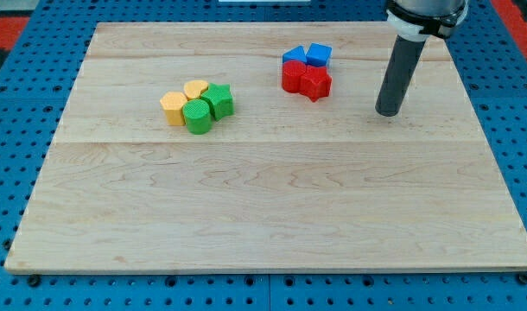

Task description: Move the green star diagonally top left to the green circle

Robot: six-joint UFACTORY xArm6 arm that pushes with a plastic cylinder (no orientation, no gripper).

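The wooden board (263, 216) is lying flat on a blue perforated table (13, 104), giving my tip one level surface to slide on. The dark rod (398, 73) is coming down from the view's top right, and my tip (387, 112) is resting on bare wood, well apart from every block; the rod is carrying no pincer, so there is nothing to spread or pinch.

2 clusters are sitting in the board's upper half. Toward the view's left, 4 blocks are touching: the green star (219, 100) at the cluster's right, the green circle (197, 117) just below and left of it, a yellow heart (195, 89) above, and a yellow hexagon (173, 108) at the left. The star is lying top right of the circle, so I judge my tip should be approaching from its right side.

Near the rod, 2 blue blocks (307, 55) and 2 red blocks (305, 79) are packed together, standing between my tip and the star, which probably calls for a detour.
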